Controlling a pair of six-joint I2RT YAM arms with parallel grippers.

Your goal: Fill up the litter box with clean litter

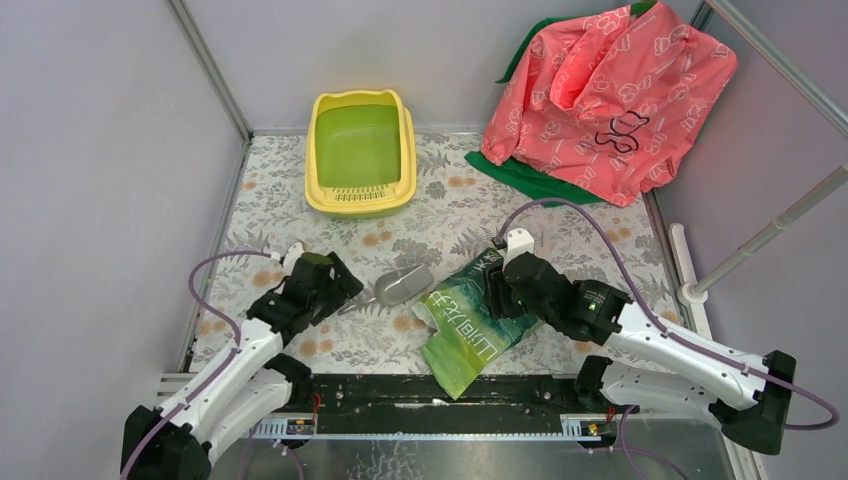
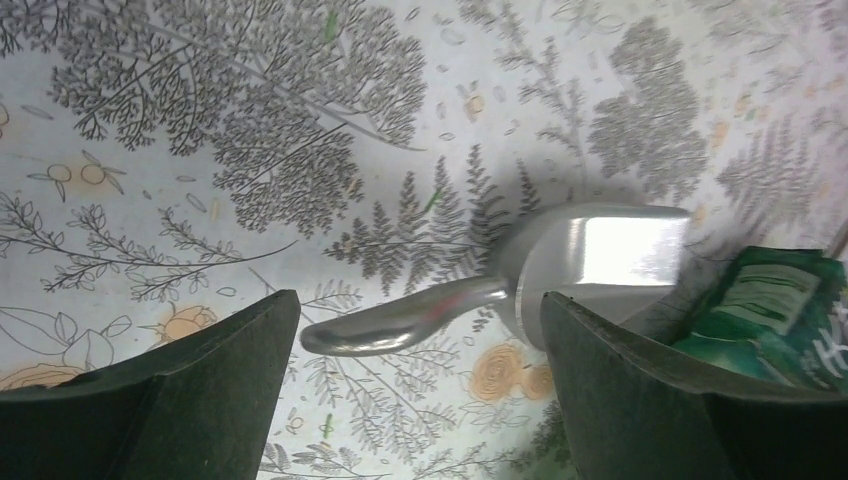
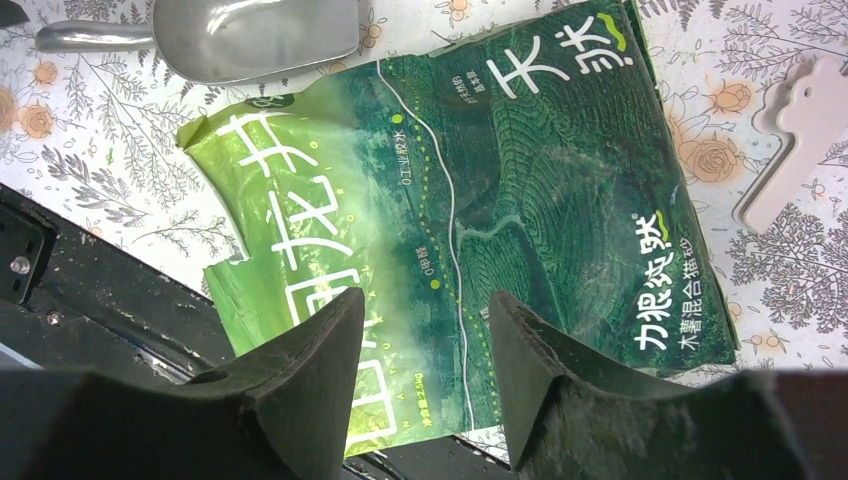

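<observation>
Barely begun: litter box (image 1: 360, 200) empty, left hand (image 2: 418, 300) wide open over the metal scoop (image 2: 610, 250), right hand (image 3: 425, 300) half-open above the litter bag (image 3: 520, 190), neither holding anything.

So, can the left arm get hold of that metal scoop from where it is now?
Probably yes. The left gripper stands open, with the handle of the scoop lying between its fingers and nothing over it. The green bag lies over by the scoop's bowl, away from the handle.

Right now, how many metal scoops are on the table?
1. The metal scoop lies on the floral mat just left of the green bag. The bag could hide another.
</observation>
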